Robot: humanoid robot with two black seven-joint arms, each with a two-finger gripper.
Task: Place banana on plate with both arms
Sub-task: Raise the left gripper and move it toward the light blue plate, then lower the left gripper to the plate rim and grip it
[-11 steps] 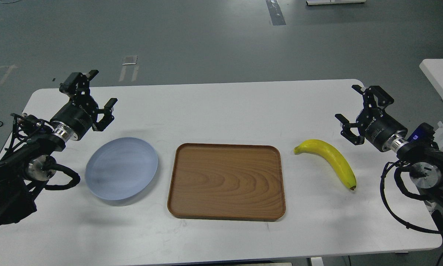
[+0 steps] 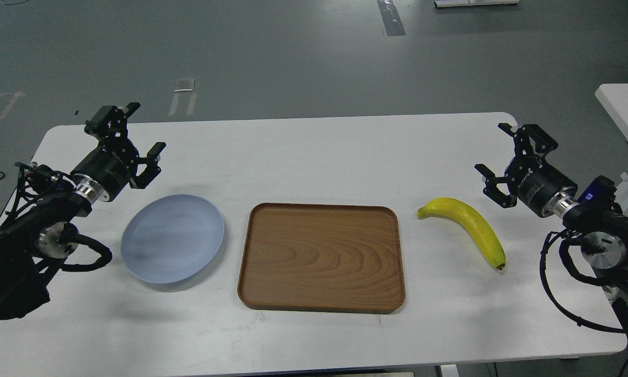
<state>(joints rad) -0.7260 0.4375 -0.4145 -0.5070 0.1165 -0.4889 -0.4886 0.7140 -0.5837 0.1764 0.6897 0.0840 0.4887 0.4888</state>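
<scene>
Fingers spread on left end effector (image 2: pixel 134 132) and right end effector (image 2: pixel 497 152) (both empty); banana (image 2: pixel 471 224) untouched.

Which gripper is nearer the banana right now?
The right gripper, just beyond the banana. The left gripper is across the table, by the plate.

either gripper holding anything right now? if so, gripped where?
Nothing held. Left gripper and right gripper are both open and empty; the banana lies untouched on the table.
</scene>
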